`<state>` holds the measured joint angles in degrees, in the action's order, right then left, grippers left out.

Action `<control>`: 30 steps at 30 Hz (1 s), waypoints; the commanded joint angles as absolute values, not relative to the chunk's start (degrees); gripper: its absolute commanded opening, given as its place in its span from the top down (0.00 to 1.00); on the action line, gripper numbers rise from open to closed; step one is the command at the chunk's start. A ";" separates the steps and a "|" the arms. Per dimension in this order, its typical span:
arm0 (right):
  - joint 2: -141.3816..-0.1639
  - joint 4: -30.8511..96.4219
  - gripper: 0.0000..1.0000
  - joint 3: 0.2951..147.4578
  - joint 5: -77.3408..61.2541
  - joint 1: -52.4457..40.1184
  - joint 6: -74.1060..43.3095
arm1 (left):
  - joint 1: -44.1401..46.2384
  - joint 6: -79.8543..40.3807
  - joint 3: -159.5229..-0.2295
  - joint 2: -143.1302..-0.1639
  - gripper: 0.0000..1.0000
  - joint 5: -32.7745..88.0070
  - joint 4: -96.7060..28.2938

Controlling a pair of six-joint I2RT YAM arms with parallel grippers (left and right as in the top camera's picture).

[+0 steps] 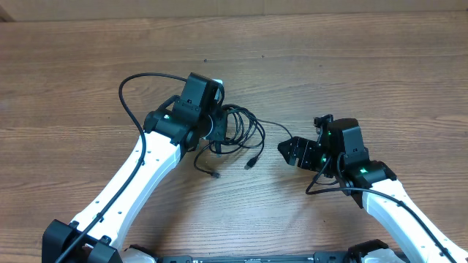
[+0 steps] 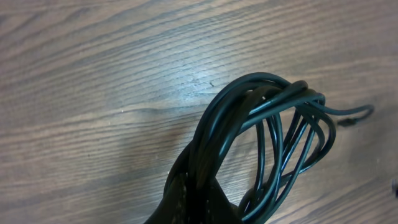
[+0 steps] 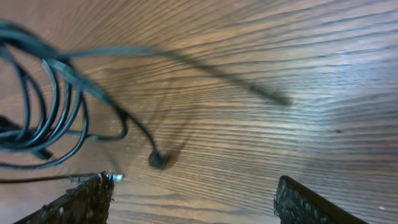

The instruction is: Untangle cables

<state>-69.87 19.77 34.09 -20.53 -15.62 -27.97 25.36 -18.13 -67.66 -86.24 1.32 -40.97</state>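
Checking in from the remote station. My left gripper (image 1: 216,124) is clamped tight on the cables (image 1: 241,128). From the left wrist cam, the bundle (image 2: 267,124) comes up out of the pinch at the bottom of the view and fans into a bunch of glossy black loops hanging over the desk (image 1: 365,58). From overhead, the coil sits about mid-desk, a little left of center. Two loose tails (image 1: 214,175) trail toward the near edge, each ending in a small plug.

My right gripper (image 1: 294,152) is just right of the coil, and its jaws are spread wide with nothing between them. One thin strand (image 1: 276,126) runs from the coil toward it. On the right wrist cam, the rough, dark fingers (image 3: 87,199) sit at the bottom corners. The loops (image 3: 43,112) are off to the left, one plug end (image 3: 155,160) is touching the wood ahead of the left finger, and a blurry strand crosses the top.

The desk is brown woodgrain with a slight sheen.
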 commanded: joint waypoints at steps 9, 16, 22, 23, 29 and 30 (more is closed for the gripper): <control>-69.58 17.91 0.18 34.48 -21.45 -15.38 -28.69 | 25.17 -30.96 -68.73 -85.01 0.96 16.03 -37.17; -69.58 17.76 0.14 34.48 -15.88 -15.38 -28.69 | 25.17 -31.83 -68.73 -85.01 0.96 24.05 -35.81; -69.58 17.39 0.14 34.48 -15.14 -15.38 -28.71 | 25.21 -32.25 -68.73 -85.01 0.96 24.47 -36.86; -69.58 17.37 0.14 34.48 -14.24 -15.38 -28.71 | 25.21 -32.21 -68.73 -85.01 0.96 25.45 -36.86; -70.35 17.19 0.13 34.48 -10.17 -15.38 -29.89 | 25.21 -32.16 -68.73 -85.01 0.96 29.76 -36.84; -70.98 17.21 0.13 34.48 -8.91 -15.38 -30.00 | 25.21 -32.16 -68.73 -85.01 0.96 30.44 -36.84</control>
<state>-69.89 17.58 34.09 -13.06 -15.62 -28.91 25.36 -31.48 -67.66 -86.24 25.67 -37.06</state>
